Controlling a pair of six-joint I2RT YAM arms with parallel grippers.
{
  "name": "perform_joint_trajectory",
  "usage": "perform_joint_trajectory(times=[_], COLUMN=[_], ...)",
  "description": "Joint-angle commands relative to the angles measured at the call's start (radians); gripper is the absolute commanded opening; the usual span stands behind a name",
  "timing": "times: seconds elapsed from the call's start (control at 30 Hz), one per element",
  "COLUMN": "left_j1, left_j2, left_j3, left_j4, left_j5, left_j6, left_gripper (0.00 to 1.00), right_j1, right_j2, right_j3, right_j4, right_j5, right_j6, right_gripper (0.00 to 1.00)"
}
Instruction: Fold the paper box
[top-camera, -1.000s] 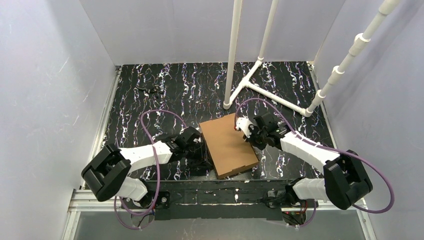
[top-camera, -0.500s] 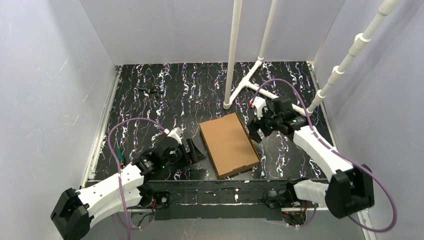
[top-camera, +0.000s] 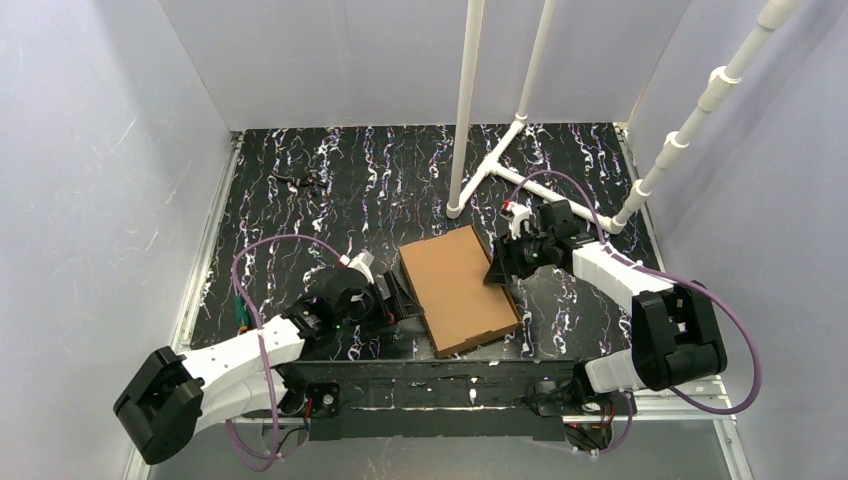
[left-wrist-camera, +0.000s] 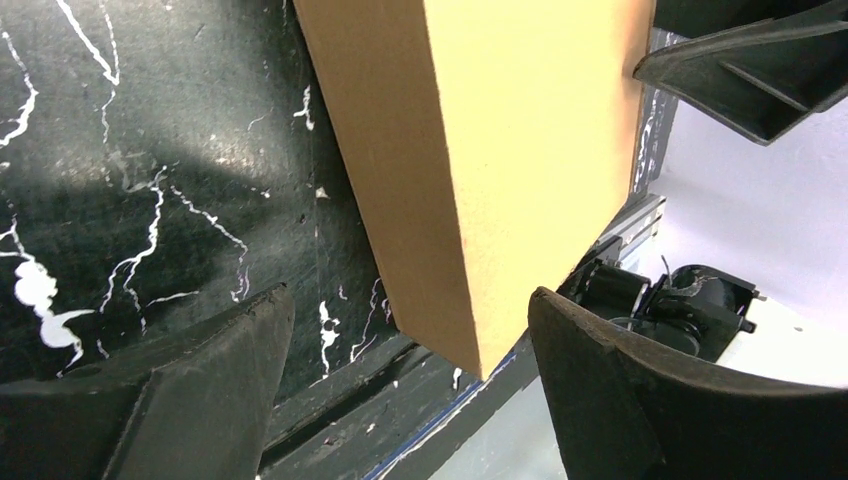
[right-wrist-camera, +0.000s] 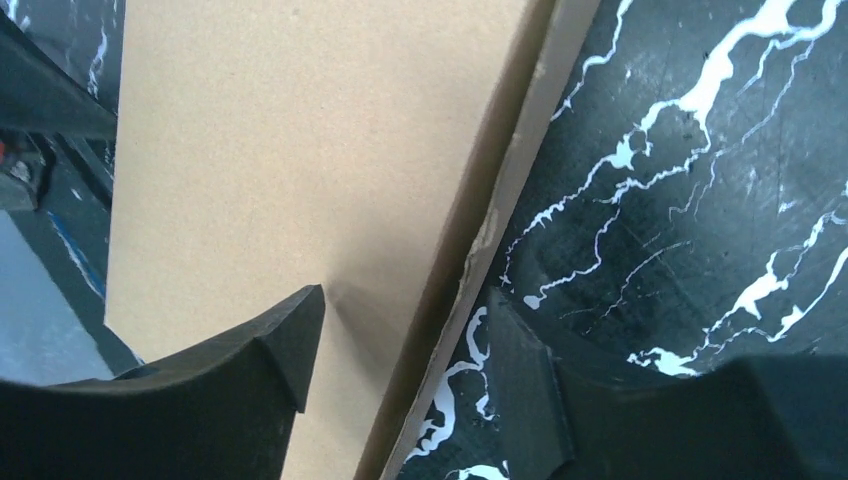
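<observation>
The paper box (top-camera: 457, 288) lies closed and flat on the black marbled table, a plain brown shallow rectangle set at a slant. My left gripper (top-camera: 402, 298) stands open at its left long side. In the left wrist view the box's near corner (left-wrist-camera: 500, 200) juts between the two spread fingers (left-wrist-camera: 200, 390) without touching either. My right gripper (top-camera: 497, 270) is open at the box's right edge. In the right wrist view one finger (right-wrist-camera: 250, 370) hovers over the box top (right-wrist-camera: 300, 150). The other finger (right-wrist-camera: 545, 400) is outside the side wall, down by the table.
A white pipe frame (top-camera: 520, 170) stands on the table behind the box, with uprights rising at the back and right. A small dark object (top-camera: 300, 180) lies far back left. A metal rail (top-camera: 440, 395) runs along the near edge. Grey walls enclose three sides.
Both grippers let go of the box's sides and opened. The left arm pulled back toward the near left, the right lifted away. Both have since come back to the box's edges.
</observation>
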Motion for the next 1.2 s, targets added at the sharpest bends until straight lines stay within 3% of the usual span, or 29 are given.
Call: perform_joint_trajectory(times=[0.0,0.17,0.33,0.47,0.67,0.8,1.17], left_j1=[0.007,0.007,0.009,0.03,0.098,0.112,0.108], left_j2=[0.022,0.106,0.2,0.204,0.042,-0.022,0.124], left_j3=[0.015,0.043,0.089,0.094,-0.035,-0.097,-0.015], left_j4=[0.074,0.11,0.16,0.179,0.181,0.181,0.23], left_j5=[0.004,0.033,0.073,0.099,0.105,0.105,0.167], left_j6=[-0.018,-0.015,0.007,0.012,-0.046,-0.078,-0.064], left_gripper=[0.85,0.85,0.85,0.88,0.97,0.97,0.98], right_j1=[-0.027,-0.026,-0.026,-0.032,-0.062,-0.104,-0.167], right_j2=[0.015,0.072,0.105,0.122,0.151,0.169,0.187], right_j3=[-0.03,-0.016,-0.007,-0.006,0.004,0.016,0.018], right_j4=[0.077,0.074,0.077,0.07,0.043,0.018,0.002], right_j5=[-0.071,-0.129,-0.137,-0.103,-0.06,-0.042,-0.06], right_j6=[0.083,0.087,0.088,0.084,0.071,0.07,0.07], right_gripper=[0.63,0.36,0.18,0.16,0.13,0.12,0.11])
